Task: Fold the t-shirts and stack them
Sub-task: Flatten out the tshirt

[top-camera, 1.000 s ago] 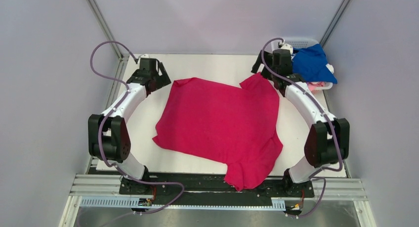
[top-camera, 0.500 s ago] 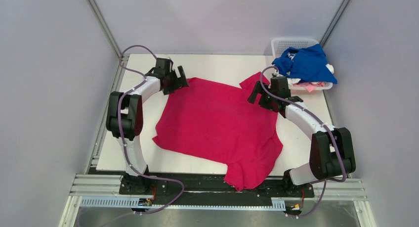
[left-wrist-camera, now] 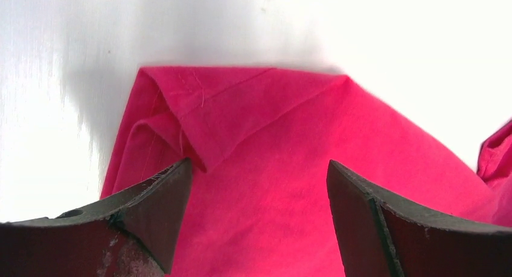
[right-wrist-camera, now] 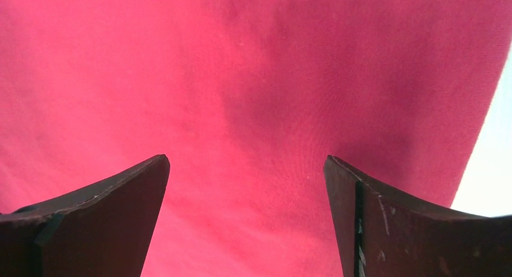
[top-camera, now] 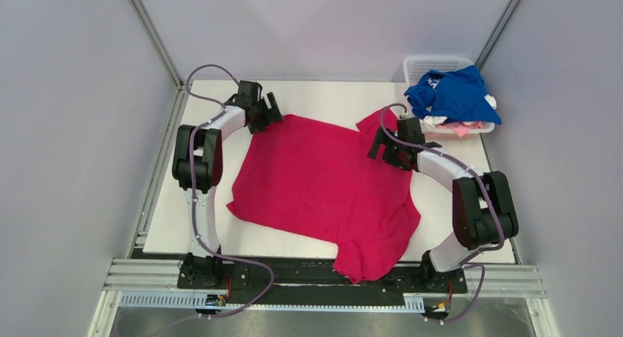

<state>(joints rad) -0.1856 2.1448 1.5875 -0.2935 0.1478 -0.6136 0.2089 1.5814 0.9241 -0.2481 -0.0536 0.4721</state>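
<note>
A magenta-red t-shirt [top-camera: 323, 183] lies spread across the white table [top-camera: 323, 98], with one sleeve [top-camera: 364, 260] hanging over the near edge. My left gripper [top-camera: 272, 113] is at the shirt's far left corner and is open. In the left wrist view its fingertips [left-wrist-camera: 163, 192] straddle the cloth just below a small turned-over corner [left-wrist-camera: 205, 108]. My right gripper [top-camera: 380, 150] stands open over the shirt's far right part, beside the other sleeve [top-camera: 378, 122]. In the right wrist view red cloth [right-wrist-camera: 253, 78] fills the space between the jaws. A royal blue t-shirt [top-camera: 455, 91] sits heaped in the basket.
The white lattice basket [top-camera: 433, 62] stands at the far right corner, with white and pale pink cloth [top-camera: 463, 125] showing under the blue shirt. Grey walls and metal posts close in the table on three sides. Bare table [right-wrist-camera: 495, 150] shows right of the right gripper.
Both arms swung inward onto the red shirt. The left came from the far left table edge to the shirt's corner, and the right drew back from the basket side. The shirt barely moved.
</note>
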